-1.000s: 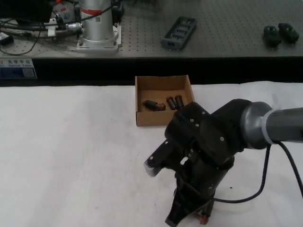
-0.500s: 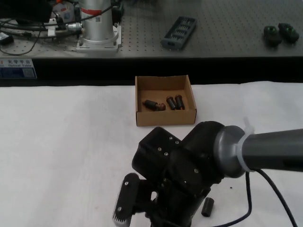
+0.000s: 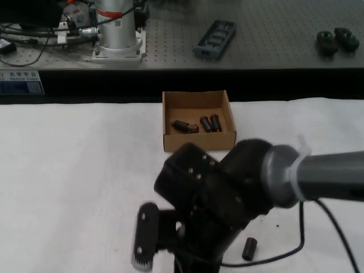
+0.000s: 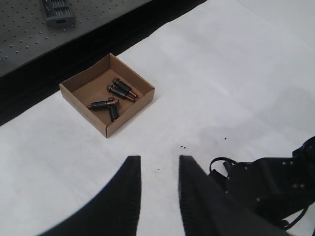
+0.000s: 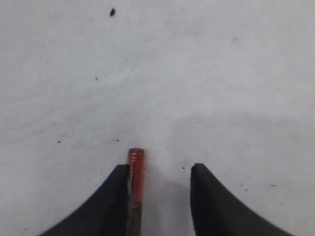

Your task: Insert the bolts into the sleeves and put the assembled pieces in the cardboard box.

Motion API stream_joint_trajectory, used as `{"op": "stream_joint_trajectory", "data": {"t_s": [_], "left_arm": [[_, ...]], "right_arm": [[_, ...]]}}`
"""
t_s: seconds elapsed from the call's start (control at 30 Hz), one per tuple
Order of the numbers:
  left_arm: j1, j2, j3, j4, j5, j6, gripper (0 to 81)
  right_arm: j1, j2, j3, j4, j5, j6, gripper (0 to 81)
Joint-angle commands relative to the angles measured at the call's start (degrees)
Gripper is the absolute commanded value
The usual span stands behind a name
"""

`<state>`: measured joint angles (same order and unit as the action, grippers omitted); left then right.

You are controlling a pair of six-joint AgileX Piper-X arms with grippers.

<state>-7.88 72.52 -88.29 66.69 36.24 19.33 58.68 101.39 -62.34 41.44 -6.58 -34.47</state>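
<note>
Since a second ago your right arm (image 3: 227,193) has swung across the white cloth (image 3: 68,170) toward the middle of the bench and nearer the camera. This uncovers a dark sleeve (image 3: 249,248) lying alone on the cloth just beside it. The cardboard box (image 3: 199,140) and the assembled pieces (image 3: 183,126) in it have not shifted. Right gripper (image 5: 160,169): the fingers are spread much wider than the copper bolt (image 5: 136,167). The bolt lies along the inner face of one finger, threaded end pointing outward, close over the cloth (probably kept so to present the thread to the sleeve, which does not lie between the fingers). You cannot tell whether the bolt rests on the cloth or clings to that finger, and its head end is cut off at the picture's edge. Left gripper (image 4: 158,162): the fingers are apart with nothing between them, held high and back from the box, likely parked to leave you working room. In the high view the arm's own bulk covers the right fingers. The pieces in the box lie close together, so their count is uncertain. The sleeve's bore is too small to make out.
</note>
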Motion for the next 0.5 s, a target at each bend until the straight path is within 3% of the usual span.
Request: {"op": "stream_joint_trajectory", "data": {"t_s": [0.0, 0.17, 0.23, 0.33, 0.47], "left_arm": [[0.1, -0.4, -0.2, -0.3, 0.6, 2.9, 20.1], [-0.8, 0.5, -0.1, 1.0, 2.2, 7.1, 20.1], [-2.1, 1.7, 1.1, 1.4, 2.2, 8.2, 20.3], [-5.9, 3.7, 4.8, 0.4, 1.3, 8.2, 24.0], [-13.4, 6.7, 11.5, -2.3, -6.8, 10.3, 29.7]], "right_arm": [[-0.7, -5.8, -1.9, -0.6, -0.3, 2.4, 26.2], [-4.9, -15.0, -2.0, 1.7, 3.6, 11.2, 25.8], [-7.9, -18.4, -1.8, 3.6, 3.6, 18.5, 25.8], [-11.8, -21.8, -1.8, 6.7, 3.4, 27.1, 25.8], [-15.4, -26.1, -1.8, 8.9, 3.2, 29.8, 25.8]]}}
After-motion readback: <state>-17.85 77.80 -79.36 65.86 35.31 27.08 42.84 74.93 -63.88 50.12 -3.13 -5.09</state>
